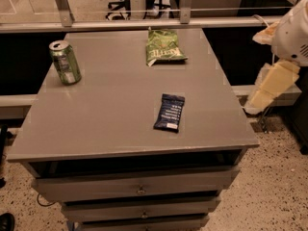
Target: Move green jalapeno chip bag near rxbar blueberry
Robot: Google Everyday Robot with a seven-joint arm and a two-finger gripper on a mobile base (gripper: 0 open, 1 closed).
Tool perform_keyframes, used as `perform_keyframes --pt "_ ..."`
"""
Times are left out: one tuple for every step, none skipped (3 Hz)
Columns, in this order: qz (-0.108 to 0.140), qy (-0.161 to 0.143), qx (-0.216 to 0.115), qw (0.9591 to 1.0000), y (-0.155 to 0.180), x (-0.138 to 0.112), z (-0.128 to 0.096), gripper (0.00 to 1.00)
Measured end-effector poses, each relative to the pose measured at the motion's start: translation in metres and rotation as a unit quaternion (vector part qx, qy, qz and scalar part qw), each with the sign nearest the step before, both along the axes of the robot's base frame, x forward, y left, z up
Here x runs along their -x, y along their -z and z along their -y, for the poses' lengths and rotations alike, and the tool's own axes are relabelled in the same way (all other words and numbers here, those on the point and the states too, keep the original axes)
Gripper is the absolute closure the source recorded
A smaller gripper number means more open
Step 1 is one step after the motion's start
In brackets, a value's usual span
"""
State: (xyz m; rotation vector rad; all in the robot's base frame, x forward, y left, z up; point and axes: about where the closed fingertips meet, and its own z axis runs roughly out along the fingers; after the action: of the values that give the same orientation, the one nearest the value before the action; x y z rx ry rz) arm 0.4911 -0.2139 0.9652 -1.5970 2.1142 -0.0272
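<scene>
Stage: reach just begun. Bag (163,47) lies flat at the far edge of the desk (106,124), well apart from bar (169,112) toward the front edge. Gripper (269,88) hangs beyond the right edge, open. Next move calls for reaching on over to the bag.

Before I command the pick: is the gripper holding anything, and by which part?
Nothing. The gripper hangs beside the table, and the green jalapeno chip bag lies untouched at its far edge.

Smooth matt grey counter (110,114); crinkly glossy green chip bag (163,47); shiny green metal can (65,62); pale plastic pincer (270,84) off the counter's right edge.
</scene>
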Motion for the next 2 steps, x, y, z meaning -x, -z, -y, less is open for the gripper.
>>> perform_keyframes --pt "0.031 0.020 -0.071 0.9968 0.016 -0.073 -0.006 0.00" --pt "0.048 0.036 -0.138 0.9886 0.031 -0.145 -0.017 0.00"
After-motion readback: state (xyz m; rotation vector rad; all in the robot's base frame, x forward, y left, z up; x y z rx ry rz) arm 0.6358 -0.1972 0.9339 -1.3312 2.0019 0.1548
